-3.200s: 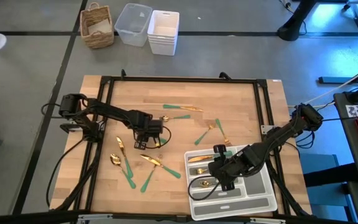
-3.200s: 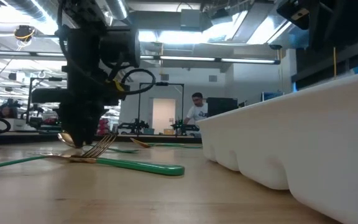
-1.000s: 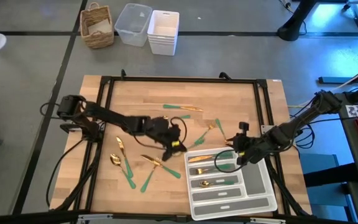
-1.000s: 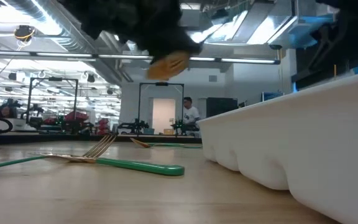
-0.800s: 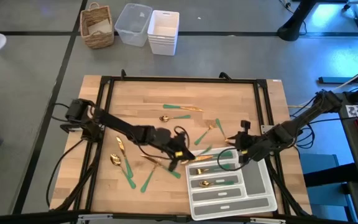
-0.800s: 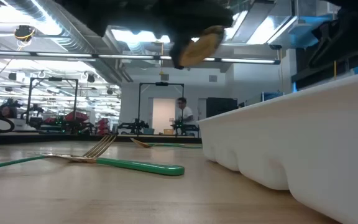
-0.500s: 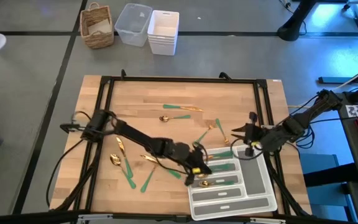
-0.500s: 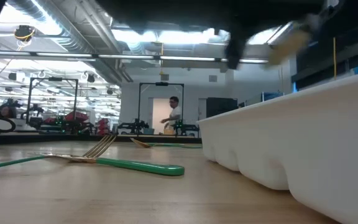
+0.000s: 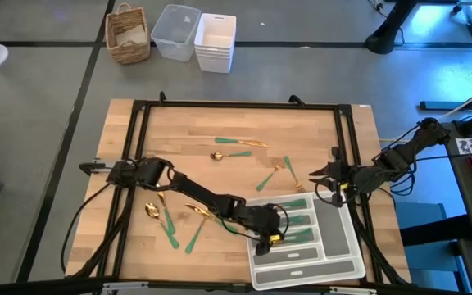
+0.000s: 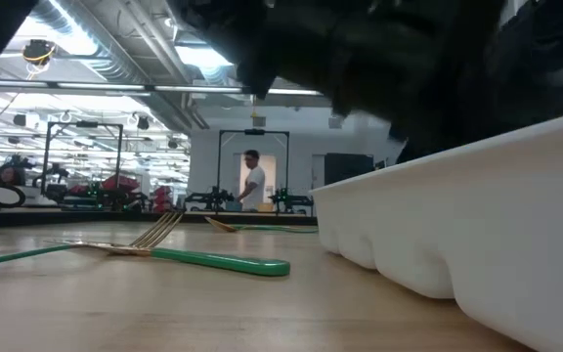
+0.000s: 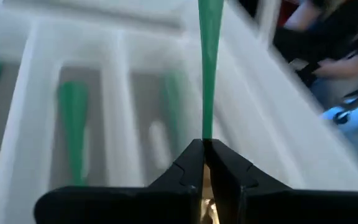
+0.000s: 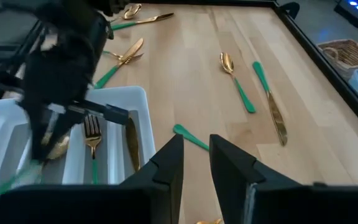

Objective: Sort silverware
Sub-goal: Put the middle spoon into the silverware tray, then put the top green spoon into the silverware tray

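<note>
1. On the desk [image 9: 301,131], left part: a spoon [image 9: 151,211] and other loose silverware with green handles lie near the left arm's base, and a fork [image 10: 154,246] lies flat close to the low camera.
2. Centre of the desk: a spoon [image 9: 229,154] and a knife [image 9: 242,142] lie side by side toward the far edge; a fork [image 9: 269,175] lies just beyond the tray's far corner.
3. Left gripper [image 9: 266,237]: reaches across the desk and hangs over the white tray [image 9: 344,265]; its fingers [image 11: 188,169] are pressed together on a piece of silverware [image 11: 209,68], gripped where the green handle begins, with the handle pointing away over the compartments.
4. Tray compartments: green-handled pieces already lie in several slots, among them a fork [image 12: 92,140] and a knife [image 12: 132,143] in neighbouring slots.
5. Right gripper [image 9: 321,176]: sits beside the tray's far right corner, above the desk, its fingers [image 12: 166,165] narrowly parted and empty.
</note>
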Tool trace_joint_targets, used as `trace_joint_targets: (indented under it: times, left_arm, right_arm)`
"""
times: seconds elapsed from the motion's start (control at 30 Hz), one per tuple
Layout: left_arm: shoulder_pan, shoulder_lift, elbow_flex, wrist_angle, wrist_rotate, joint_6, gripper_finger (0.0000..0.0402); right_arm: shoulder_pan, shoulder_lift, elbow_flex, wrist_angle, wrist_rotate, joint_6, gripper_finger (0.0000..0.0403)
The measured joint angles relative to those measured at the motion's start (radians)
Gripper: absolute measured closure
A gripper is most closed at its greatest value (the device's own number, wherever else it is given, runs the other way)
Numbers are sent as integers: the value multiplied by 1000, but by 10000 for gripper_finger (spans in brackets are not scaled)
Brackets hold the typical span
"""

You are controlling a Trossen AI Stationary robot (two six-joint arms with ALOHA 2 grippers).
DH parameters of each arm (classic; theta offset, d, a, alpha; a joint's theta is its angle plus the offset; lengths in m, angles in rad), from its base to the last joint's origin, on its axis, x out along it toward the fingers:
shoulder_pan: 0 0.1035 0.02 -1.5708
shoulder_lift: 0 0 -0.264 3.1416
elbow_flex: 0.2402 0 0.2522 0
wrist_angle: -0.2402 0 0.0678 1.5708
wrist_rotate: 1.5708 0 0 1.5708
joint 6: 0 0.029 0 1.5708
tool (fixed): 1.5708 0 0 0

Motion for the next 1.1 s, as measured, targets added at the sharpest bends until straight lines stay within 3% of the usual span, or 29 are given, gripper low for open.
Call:
trace_joint_targets:
  times: [0.23,0.57,0.8,0.93,1.1]
  left_arm:
    - [3,10,-1,-26,-13,16,384]
    - [4,10,-1,-29,-12,46,303]
    - [9,-47,-3,-36,-7,123,294]
    - [25,-154,-2,-174,-3,184,306]
    - [67,-321,-2,-520,-4,235,319]
  right_arm:
    - [0,0,0,1,-14,0,323]
    - [0,0,0,1,-16,0,323]
    - [0,0,0,7,-16,5,323]
    - [0,13,-1,66,-2,9,323]
    - [-2,82,-13,220,145,6,323]
